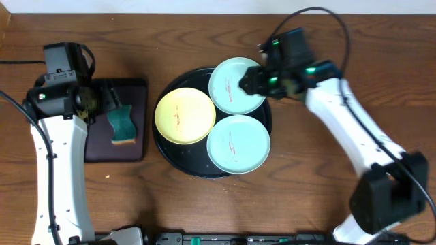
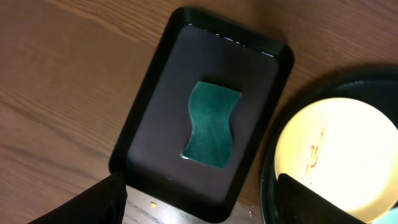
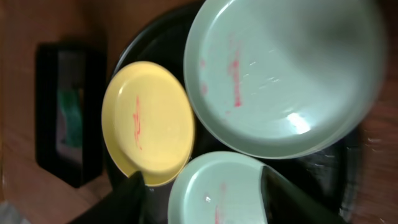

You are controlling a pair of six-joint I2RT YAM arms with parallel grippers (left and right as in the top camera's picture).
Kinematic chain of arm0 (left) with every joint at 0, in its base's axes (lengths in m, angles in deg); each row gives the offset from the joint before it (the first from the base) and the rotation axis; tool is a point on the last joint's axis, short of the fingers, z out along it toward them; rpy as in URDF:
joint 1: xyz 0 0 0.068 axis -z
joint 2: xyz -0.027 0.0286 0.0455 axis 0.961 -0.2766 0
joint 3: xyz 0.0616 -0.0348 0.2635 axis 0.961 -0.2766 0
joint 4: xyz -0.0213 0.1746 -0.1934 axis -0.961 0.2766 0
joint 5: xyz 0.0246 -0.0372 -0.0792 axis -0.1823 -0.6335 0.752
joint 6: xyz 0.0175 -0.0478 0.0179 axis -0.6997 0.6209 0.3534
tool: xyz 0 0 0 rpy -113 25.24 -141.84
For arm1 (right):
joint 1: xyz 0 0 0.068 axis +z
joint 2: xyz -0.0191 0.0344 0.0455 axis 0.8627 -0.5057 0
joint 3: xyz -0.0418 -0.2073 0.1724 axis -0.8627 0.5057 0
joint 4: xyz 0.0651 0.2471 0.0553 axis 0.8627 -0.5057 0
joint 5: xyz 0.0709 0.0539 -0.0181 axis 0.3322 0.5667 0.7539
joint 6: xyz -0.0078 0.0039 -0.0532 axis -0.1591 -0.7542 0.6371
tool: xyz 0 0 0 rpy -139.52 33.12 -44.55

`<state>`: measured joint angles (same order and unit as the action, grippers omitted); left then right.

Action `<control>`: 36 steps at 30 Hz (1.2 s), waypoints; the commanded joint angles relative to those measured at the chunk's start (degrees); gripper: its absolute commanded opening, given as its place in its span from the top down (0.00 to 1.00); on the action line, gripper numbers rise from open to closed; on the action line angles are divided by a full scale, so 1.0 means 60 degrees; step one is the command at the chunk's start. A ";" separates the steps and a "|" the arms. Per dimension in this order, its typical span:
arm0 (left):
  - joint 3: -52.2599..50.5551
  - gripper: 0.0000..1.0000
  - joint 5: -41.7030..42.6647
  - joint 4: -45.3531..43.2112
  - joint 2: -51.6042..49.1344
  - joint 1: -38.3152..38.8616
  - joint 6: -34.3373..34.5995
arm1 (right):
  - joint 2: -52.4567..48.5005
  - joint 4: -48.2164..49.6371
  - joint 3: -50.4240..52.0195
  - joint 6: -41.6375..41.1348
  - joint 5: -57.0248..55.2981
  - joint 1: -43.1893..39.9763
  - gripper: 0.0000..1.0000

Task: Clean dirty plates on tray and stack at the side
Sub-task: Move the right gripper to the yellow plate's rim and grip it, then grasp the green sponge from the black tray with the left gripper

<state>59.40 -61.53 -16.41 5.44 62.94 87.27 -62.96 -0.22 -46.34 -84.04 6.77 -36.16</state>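
At the tray's far rim: R tool by far aqua plate, fingers apart.
L tool wide, over sponge.

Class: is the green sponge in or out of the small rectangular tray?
In. The green sponge lies flat on the rectangular tray floor, inside its raised rim.

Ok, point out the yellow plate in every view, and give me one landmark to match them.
Overhead: yellow plate left of centre, on the left side of the round black tray.
Left wrist: yellow plate in the lower right corner, cut by the frame edge.
Right wrist: yellow plate left of centre, left of the big aqua plate.
Shared landmark: the green sponge in the rectangular tray, to its left in all three.
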 commanded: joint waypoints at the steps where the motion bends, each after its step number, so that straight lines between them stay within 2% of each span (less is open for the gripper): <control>1: 0.0233 0.23 -0.0284 -0.0044 -0.0109 -0.0102 0.0270 | -0.0670 0.0291 -0.0240 -0.0616 -0.0503 0.0725 0.51; 7: 0.0233 0.23 -0.0284 -0.0066 -0.0109 -0.0102 0.0273 | -0.1548 0.0889 -0.0240 -0.0900 -0.1206 0.1555 0.62; 23: 0.0229 0.24 -0.0284 -0.0084 -0.0113 -0.0102 0.0273 | -0.2605 0.1464 -0.0240 -0.0936 -0.2095 0.2503 0.67; 36: 0.0135 0.23 -0.0280 -0.0120 -0.0113 -0.0102 0.0273 | -0.3308 0.2018 -0.0240 -0.1184 -0.2255 0.2583 0.73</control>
<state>59.40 -62.31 -16.89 5.20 62.61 88.17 -81.52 11.32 -46.60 -90.36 -5.84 -21.16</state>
